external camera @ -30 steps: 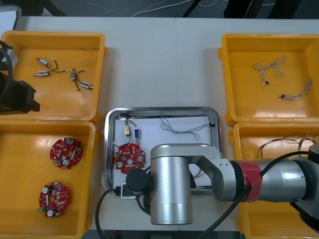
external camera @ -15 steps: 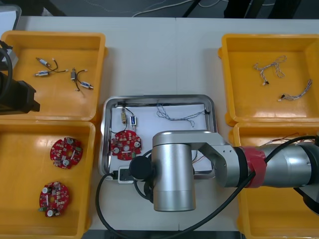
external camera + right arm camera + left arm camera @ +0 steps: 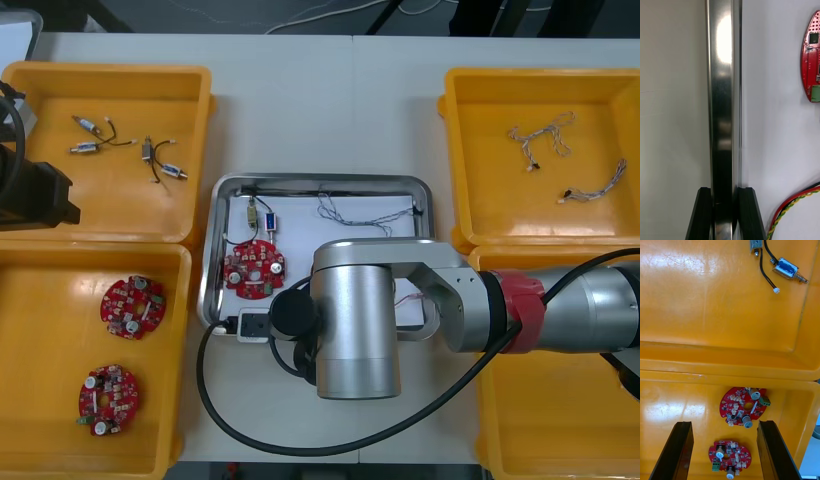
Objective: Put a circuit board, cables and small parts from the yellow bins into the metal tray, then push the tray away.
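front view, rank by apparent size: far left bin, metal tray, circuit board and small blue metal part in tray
far left bin and metal tray, about alike (right arm covers part of it)
circuit board
small blue metal part

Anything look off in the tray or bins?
Nothing stands out. The circuit board and cables lie inside the metal tray, the right claw is shut on its rim, the left claw open over the left bins.
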Available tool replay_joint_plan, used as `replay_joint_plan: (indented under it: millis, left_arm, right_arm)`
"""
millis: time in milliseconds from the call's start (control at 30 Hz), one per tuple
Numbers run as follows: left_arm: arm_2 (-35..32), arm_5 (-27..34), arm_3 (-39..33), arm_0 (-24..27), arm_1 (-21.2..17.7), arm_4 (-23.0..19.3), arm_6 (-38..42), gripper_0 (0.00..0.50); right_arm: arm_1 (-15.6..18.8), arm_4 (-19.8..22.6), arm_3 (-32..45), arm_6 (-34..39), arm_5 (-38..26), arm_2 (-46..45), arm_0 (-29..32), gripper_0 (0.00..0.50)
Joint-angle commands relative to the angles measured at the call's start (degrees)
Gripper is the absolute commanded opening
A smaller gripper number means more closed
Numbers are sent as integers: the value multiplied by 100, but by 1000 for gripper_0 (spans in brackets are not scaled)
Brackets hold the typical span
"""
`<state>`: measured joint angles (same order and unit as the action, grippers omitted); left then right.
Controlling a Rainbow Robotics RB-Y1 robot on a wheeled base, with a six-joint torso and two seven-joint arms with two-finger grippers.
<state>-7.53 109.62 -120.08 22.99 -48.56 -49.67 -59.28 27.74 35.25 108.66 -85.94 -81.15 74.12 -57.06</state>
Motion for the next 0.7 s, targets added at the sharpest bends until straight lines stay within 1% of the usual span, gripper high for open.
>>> replay_joint_plan:
  millis: [33, 300, 533, 633, 700]
  left_arm:
    - [-169, 38, -156, -67, -250, 37, -329, 500]
    - [-169, 38, -156, -67, -250, 37, -329, 500]
    - [-169, 38, -156, -67, -250, 37, -329, 500]
    - [-169, 38, -156, -67, -250, 37, -329, 500]
    - [-169, 38, -156, -67, -250, 37, -329, 500]
  right_arm:
    - [100, 61, -126, 227, 178, 24, -420, 0]
    - [100, 61, -451, 200, 380, 24, -684, 0]
    - [170, 61, -891, 77, 1119, 33, -816, 0]
    - [170, 61, -1040, -11, 1206, 33, -895, 0]
    - [170, 61, -1146, -248, 1215, 33, -965, 0]
